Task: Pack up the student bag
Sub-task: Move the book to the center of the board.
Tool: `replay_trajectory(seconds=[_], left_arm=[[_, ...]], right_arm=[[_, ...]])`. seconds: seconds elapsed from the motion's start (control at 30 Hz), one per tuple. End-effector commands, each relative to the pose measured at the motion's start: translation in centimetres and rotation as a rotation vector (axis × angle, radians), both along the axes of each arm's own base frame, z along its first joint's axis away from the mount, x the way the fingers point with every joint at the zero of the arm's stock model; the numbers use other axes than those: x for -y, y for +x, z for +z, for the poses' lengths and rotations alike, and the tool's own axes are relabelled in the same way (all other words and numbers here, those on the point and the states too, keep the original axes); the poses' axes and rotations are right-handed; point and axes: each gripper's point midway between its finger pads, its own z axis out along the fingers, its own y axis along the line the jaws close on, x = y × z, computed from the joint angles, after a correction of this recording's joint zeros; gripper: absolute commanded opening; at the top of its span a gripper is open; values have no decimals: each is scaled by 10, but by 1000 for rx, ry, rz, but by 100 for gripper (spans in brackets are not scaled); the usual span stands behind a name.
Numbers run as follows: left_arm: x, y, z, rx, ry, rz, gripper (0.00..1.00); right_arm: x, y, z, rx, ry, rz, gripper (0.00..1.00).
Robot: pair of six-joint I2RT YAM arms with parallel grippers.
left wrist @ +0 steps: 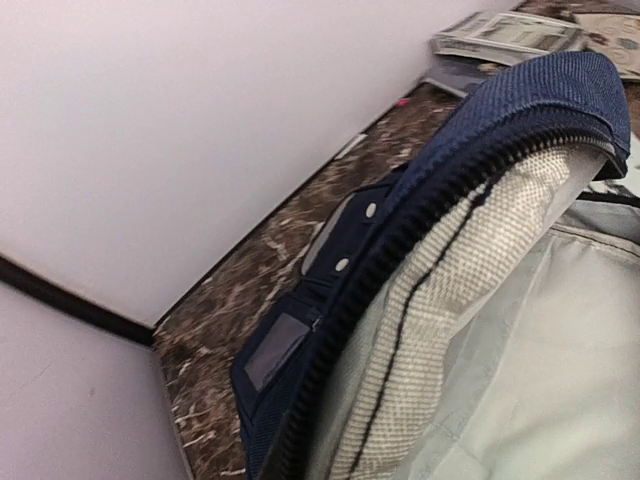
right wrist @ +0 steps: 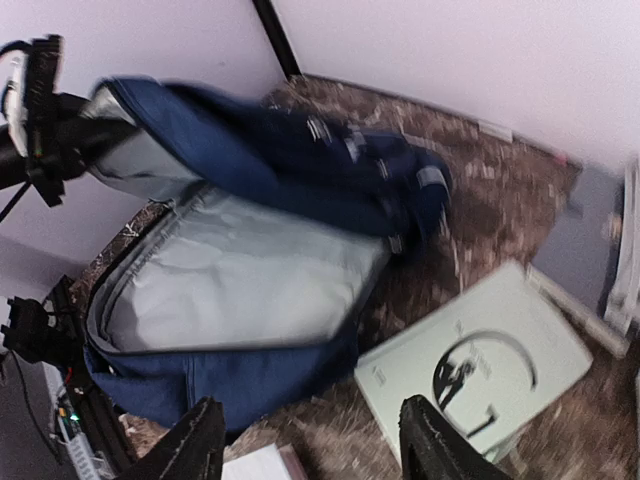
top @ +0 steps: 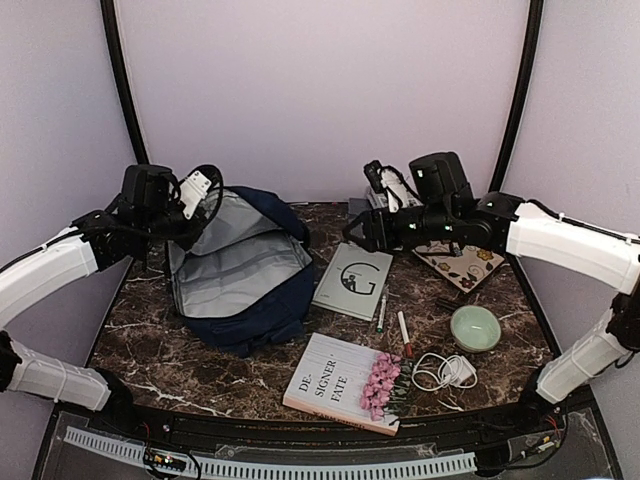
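The student bag (top: 250,300) lies open at the left middle of the table, its light grey lining (top: 235,265) facing up. My left gripper (top: 192,220) is shut on the edge of the bag's raised flap and holds it up and open. The left wrist view shows the flap's zipper edge and navy fabric (left wrist: 540,90), not my fingers. In the right wrist view the bag (right wrist: 270,140) is on the left, with the left gripper (right wrist: 50,130) at the flap. My right gripper (top: 358,232) (right wrist: 312,430) is open and empty, hovering above a pale green book.
The pale green book with a large G (top: 353,280) (right wrist: 480,360) lies right of the bag. A white book with pink flowers (top: 335,385) sits at the front. Two pens (top: 382,308), a green bowl (top: 475,328), a white cable (top: 445,372) and a floral notebook (top: 462,262) lie to the right.
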Motion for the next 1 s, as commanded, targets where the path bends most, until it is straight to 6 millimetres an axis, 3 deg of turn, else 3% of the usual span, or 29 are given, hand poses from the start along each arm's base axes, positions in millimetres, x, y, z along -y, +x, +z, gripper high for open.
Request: replay_trajectory(seconds=[0.0,0.03,0.17,0.33,0.43,0.53,0.7,0.87,0.97], left_arm=[[-78,6,69,232,-26,383,0],[-80,4,69,237,-46,390,0],[-75,-11,51,184,-159,355,0],[-64,-26,27,115,-247,293,0],[-60,-32,26,94,-291,263,0],[-55,-37,31,100,-330,225,0],[-53,-41,32,88,-332,208,0],[-51,-43,23,56,-333,202,0],[-50,-43,23,54,-335,195,0]], right_arm=[[56,-54,-98,-491,-129,-253,58],[69,-70,-119,-532,-177,-284,58],[107,-119,-148,-633,-259,-425,48],[108,-194,-196,-838,-387,-346,48],[95,-220,-214,-946,-313,-290,56],[79,-223,-225,-974,-219,-259,64],[53,-220,-235,-994,-99,-209,62],[48,-201,-243,-962,-34,-252,41],[44,-189,-236,-961,60,-255,34]])
